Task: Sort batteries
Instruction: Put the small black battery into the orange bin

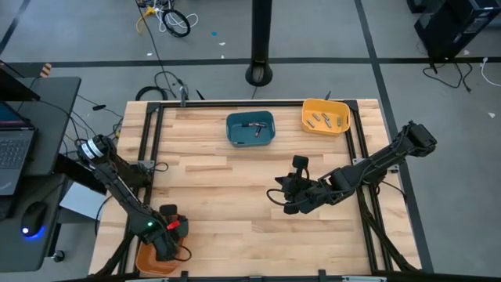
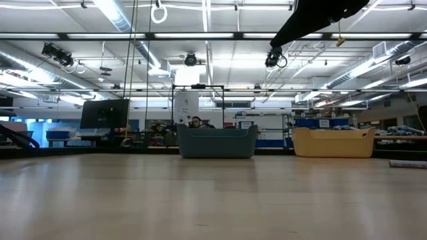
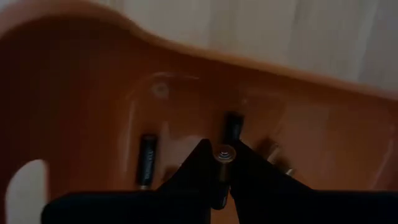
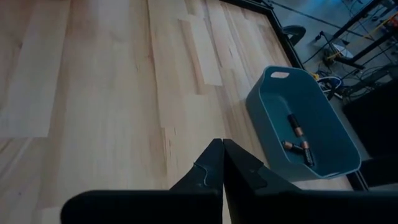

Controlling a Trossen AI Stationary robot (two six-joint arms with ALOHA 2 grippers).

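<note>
My left gripper (image 3: 222, 163) is down inside an orange bin (image 3: 74, 93) at the table's near left corner (image 1: 149, 262), shut on one battery. Other dark batteries (image 3: 147, 160) (image 3: 233, 124) lie flat on that bin's floor. My right gripper (image 4: 222, 149) hangs shut and empty over the middle of the table (image 1: 283, 196), clear of the wood. A blue bin (image 1: 250, 129) at the far edge holds a few batteries (image 4: 297, 142). A yellow bin (image 1: 325, 116) to its right holds several silvery ones (image 1: 319, 119). My left gripper pinches a battery (image 3: 223, 154) between its two fingertips, coming from above and pointing down into the orange bin. The cell lies along the fingers, its silvery end cap facing the wrist camera. Whether its far end touches the bin floor is hidden by the fingers.
The black metal frame (image 1: 153, 157) runs along the table's edges. The blue bin (image 2: 217, 142) and yellow bin (image 2: 333, 142) stand side by side at the far edge. Bare wood (image 1: 227, 188) lies between the two arms. A laptop and mouse sit off the table's left.
</note>
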